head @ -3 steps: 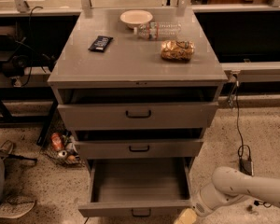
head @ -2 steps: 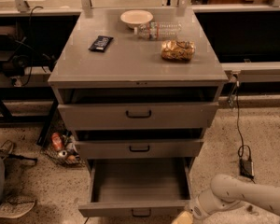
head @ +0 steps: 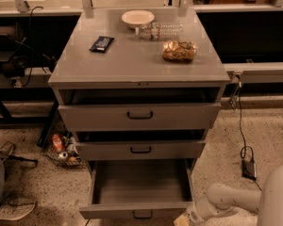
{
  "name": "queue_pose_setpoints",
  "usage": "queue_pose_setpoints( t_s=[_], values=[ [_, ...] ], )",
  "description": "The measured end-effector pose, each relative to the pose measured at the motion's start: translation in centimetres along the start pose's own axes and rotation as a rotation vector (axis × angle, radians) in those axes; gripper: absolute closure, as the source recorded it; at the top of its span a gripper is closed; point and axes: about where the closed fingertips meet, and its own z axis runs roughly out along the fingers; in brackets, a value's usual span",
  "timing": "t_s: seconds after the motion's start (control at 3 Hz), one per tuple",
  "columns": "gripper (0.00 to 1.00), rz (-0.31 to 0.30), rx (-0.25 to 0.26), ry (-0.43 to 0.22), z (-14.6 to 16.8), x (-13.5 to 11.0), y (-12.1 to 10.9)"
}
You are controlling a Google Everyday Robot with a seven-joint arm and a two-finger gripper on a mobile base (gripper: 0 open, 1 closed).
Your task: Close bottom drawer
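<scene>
The bottom drawer (head: 140, 188) of the grey metal cabinet (head: 140, 65) is pulled far out and its inside looks empty. Its short grey front (head: 108, 212) with a small black loop handle (head: 142, 215) sits at the lower edge of the camera view. My gripper (head: 181, 220) is low at the bottom edge, right beside the front's right end. My white arm (head: 226, 201) reaches in from the lower right. The middle drawer (head: 140, 149) and the top drawer (head: 139, 116) each stand slightly out.
On the cabinet top lie a white bowl (head: 137, 18), a plastic bottle (head: 160, 31), a snack bag (head: 179, 51) and a dark bar (head: 102, 44). Cans and clutter (head: 61, 149) lie on the floor at the left. A cable and adapter (head: 248, 168) lie at the right.
My arm has sunk lower and edged left, bringing the gripper closer to the right end of the bottom drawer's front. The drawer has not visibly moved.
</scene>
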Motion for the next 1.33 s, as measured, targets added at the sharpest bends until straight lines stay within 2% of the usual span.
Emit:
queue_pose_setpoints(
  t_s=[0.33, 0.67, 1.33],
  values=[
    [0.87, 0.026, 0.07, -0.016, 2.3, -0.8, -3.1],
    [1.0, 0.046, 0.139, -0.042, 4.4, -1.9, -6.3],
    [1.0, 0.035, 0.14, -0.065, 5.1, -2.3, -6.4]
  ],
)
